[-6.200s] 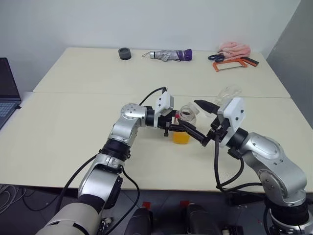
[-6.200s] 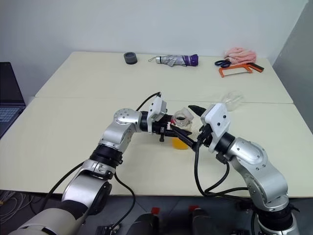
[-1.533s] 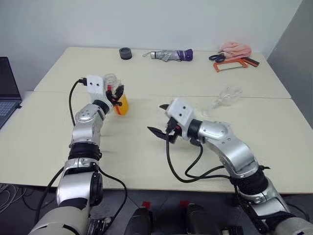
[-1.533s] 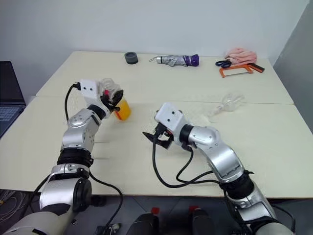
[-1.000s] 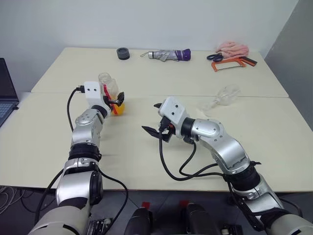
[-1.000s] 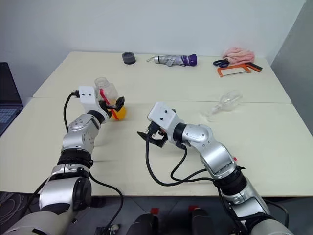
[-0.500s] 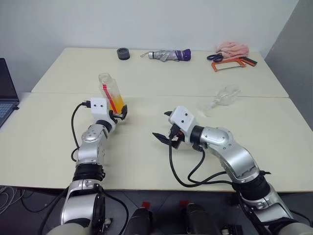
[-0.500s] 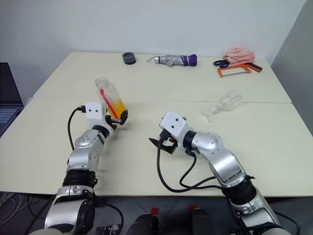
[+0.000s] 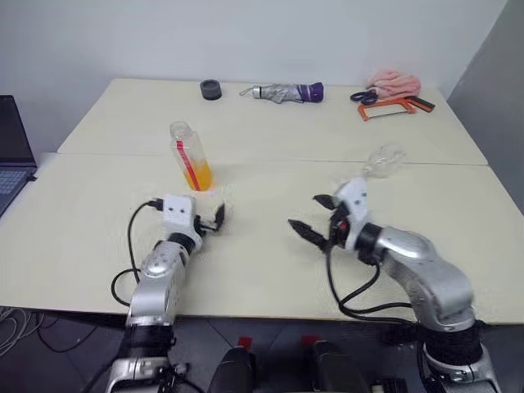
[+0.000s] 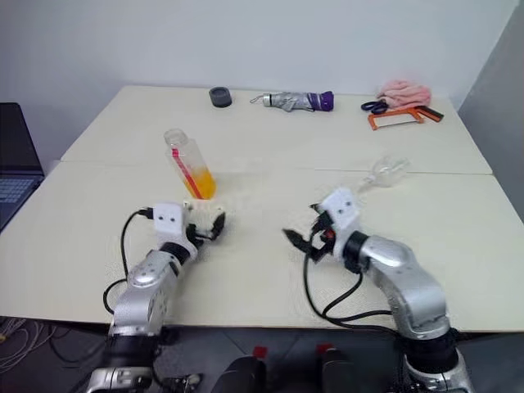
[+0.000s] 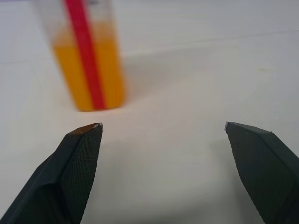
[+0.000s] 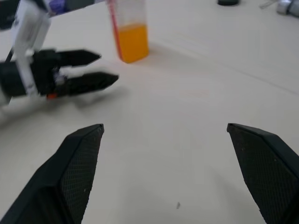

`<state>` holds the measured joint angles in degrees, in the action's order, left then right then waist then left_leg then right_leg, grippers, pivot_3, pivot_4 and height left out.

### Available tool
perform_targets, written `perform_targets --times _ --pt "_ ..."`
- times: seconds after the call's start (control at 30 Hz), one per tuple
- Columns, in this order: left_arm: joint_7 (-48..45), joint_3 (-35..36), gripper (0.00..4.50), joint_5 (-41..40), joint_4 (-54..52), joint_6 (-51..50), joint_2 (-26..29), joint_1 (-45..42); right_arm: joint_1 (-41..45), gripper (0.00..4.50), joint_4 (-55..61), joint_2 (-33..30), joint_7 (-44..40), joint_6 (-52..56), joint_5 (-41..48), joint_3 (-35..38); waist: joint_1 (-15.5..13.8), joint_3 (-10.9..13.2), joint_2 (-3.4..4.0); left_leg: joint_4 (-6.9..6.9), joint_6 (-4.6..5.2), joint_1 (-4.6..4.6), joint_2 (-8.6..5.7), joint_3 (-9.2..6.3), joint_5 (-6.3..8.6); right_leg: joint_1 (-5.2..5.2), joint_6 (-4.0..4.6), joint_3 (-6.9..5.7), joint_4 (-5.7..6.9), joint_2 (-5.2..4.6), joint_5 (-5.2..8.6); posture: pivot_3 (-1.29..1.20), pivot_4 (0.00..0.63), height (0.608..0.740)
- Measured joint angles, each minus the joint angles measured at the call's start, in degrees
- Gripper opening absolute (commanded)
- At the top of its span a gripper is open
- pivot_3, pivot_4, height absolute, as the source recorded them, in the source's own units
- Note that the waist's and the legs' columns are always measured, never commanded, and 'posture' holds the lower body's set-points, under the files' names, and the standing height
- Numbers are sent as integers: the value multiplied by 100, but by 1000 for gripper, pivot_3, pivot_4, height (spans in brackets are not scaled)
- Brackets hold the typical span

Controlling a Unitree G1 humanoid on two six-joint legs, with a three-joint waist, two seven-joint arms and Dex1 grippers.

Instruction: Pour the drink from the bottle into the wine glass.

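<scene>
The bottle [image 9: 191,156] stands upright on the table [image 9: 262,270], its drink [image 11: 88,74] low inside (red strip label, no readable writing), beyond the empty, spread-fingered left gripper [image 9: 214,219]; the right gripper [image 9: 314,219] gapes empty too.

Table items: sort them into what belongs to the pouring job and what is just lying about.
For the job:
- bottle, standing upright, no cap on it
- drink, in its lower part
- wine glass, lying on its side

Lying about:
- folded umbrella
- tape roll
- pink cloth
- scissors
- orange hacksaw
- laptop
</scene>
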<state>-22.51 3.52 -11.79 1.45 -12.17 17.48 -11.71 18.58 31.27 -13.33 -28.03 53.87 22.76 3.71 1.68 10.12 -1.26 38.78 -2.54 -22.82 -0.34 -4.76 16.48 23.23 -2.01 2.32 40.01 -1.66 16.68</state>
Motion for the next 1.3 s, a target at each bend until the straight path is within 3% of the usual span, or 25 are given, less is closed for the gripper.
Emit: perform_targets --times 0.13,0.23,0.33,0.6,0.87,1.2,1.3 --pt "-1070 -355 4491 -467 -433 -308 320 20 142 4500 -22 279 526 857 794 1266 8 -1 3 -1 1 12 -1 8 0 -8 -1 4 2 20 0 0 150 740" --pt "-1982 -482 4491 -729 -425 -528 791 -208 637 4500 -767 428 1078 1523 1216 2318 23 0 5 -2 1 16 -8 16 0 -6 0 8 4 38 0 0 150 740" --pt "-2790 -578 4491 -1013 -412 -677 1070 -633 1150 4500 -1839 454 1581 1636 1231 2883 34 1 8 -5 1 18 -6 24 0 -4 1 12 3 44 1 0 150 740" --pt "-4059 -812 4491 -1194 -132 -736 1440 -1283 2311 4500 -5058 -42 1671 597 997 3047 130 8 21 -9 2 16 -4 48 1 -2 2 19 0 44 1 0 150 740" --pt "-4080 -861 4491 -1186 -105 -737 1377 -1254 3431 4500 -7690 -505 1312 -851 952 3059 163 8 21 -7 3 13 1 49 1 -1 1 21 -1 39 0 0 150 740" --pt "-4082 -883 4491 -1157 -94 -661 1371 -1232 4320 4500 -9653 -631 1096 -2166 722 2933 175 8 21 -8 2 14 5 48 1 -1 2 21 0 40 0 0 150 740" --pt "-4080 -886 4500 -1137 -92 -629 1371 -1232 4409 3841 -9880 -570 1079 -2347 728 2941 188 8 21 -8 2 14 6 47 1 -1 2 22 -1 41 0 0 150 740"
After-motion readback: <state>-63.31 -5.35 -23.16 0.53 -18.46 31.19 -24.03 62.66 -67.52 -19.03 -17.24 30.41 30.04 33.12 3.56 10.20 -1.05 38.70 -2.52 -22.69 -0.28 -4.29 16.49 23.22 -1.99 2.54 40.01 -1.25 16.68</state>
